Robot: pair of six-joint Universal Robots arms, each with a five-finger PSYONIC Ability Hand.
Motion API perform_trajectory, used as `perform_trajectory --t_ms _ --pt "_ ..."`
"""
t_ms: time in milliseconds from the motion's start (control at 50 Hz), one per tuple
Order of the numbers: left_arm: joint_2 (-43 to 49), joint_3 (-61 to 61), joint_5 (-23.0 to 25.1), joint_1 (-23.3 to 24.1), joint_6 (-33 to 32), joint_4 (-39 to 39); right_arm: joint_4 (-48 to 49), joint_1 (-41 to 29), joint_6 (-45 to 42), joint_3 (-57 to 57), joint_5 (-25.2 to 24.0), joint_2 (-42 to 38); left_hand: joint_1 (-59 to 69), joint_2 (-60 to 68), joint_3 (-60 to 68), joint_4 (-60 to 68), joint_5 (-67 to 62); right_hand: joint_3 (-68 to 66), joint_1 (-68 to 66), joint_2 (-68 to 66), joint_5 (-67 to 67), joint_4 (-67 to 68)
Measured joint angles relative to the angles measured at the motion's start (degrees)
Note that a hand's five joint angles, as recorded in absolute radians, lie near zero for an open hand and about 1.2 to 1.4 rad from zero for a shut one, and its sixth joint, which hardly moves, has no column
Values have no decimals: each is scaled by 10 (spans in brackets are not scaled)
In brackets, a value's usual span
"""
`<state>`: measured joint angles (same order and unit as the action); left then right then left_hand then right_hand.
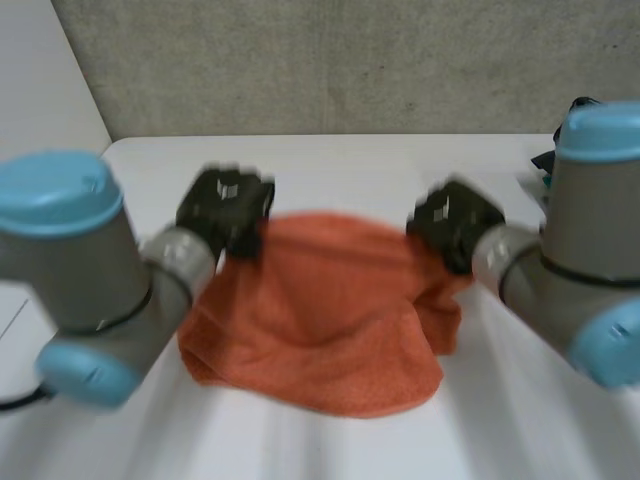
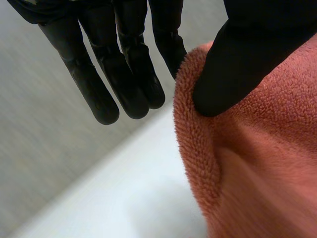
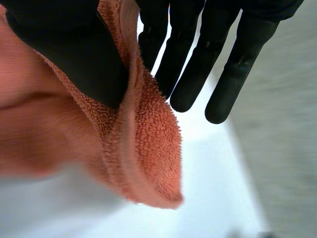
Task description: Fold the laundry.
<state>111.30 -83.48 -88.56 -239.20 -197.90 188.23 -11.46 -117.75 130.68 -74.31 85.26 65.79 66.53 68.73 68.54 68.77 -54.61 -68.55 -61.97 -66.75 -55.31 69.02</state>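
An orange terry towel (image 1: 320, 320) hangs lifted between my two hands, and its lower part bunches on the white table (image 1: 330, 165). My left hand (image 1: 225, 210) has the towel's far left corner. In the left wrist view the thumb (image 2: 237, 69) presses the towel's edge (image 2: 198, 148) against straight fingers (image 2: 129, 74), so the hand is shut on it. My right hand (image 1: 455, 222) holds the far right corner. There the thumb (image 3: 74, 54) pinches the towel's hem (image 3: 143, 144) against straight fingers (image 3: 190, 64).
A grey wall (image 1: 330, 60) rises behind the table's far edge. A small dark object (image 1: 545, 165) lies at the far right, beside my right arm (image 1: 590, 240). My left arm (image 1: 90, 270) stands near the table's left edge.
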Motion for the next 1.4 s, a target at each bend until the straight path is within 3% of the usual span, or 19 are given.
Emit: perform_trajectory --t_ms 80,160,280,600,800,900,980,1080,1180,1280,1400 --pt "57 141 -27 2 -58 60 132 -4 0 103 54 -32 0 0 0 0 0 0 0 0 0 0" --pt "91 268 -62 4 -128 155 337 -5 -1 162 90 -33 0 0 0 0 0 0 0 0 0 0" --pt "87 280 -87 4 -171 252 487 -5 -4 142 89 -6 0 0 0 0 0 0 0 0 0 0" --pt "72 11 -93 26 -164 242 281 -8 28 -9 66 -44 0 0 1 2 -8 -1 0 -6 -6 0" --pt "95 -89 -171 48 -159 123 231 -10 69 -89 67 -89 -7 -9 -9 -8 -3 -1 0 -6 -6 0" --pt "15 -146 -186 57 -146 72 212 -9 70 -131 64 -80 -326 -333 -321 -328 286 -1 0 -6 -10 0" --pt "-49 -165 -184 65 -133 51 207 -10 69 -163 58 -60 -420 -432 -428 -438 397 -1 0 -6 -10 0" --pt "-96 -156 -157 66 -124 18 208 -12 69 -196 41 -34 -435 -465 -462 -470 432 -1 0 -6 -10 0" --pt "-99 -115 -90 47 -122 -19 212 -12 70 -218 23 -21 -435 -466 -466 -472 434 -1 0 -6 -10 0" --pt "-48 -70 -25 16 -125 -36 213 -12 70 -225 17 -18 -435 -466 -466 -472 434 -1 0 -6 -10 0" --pt "48 8 4 0 -131 -60 214 -12 70 -227 16 -19 -435 -466 -465 -470 432 -1 0 -6 -10 0"
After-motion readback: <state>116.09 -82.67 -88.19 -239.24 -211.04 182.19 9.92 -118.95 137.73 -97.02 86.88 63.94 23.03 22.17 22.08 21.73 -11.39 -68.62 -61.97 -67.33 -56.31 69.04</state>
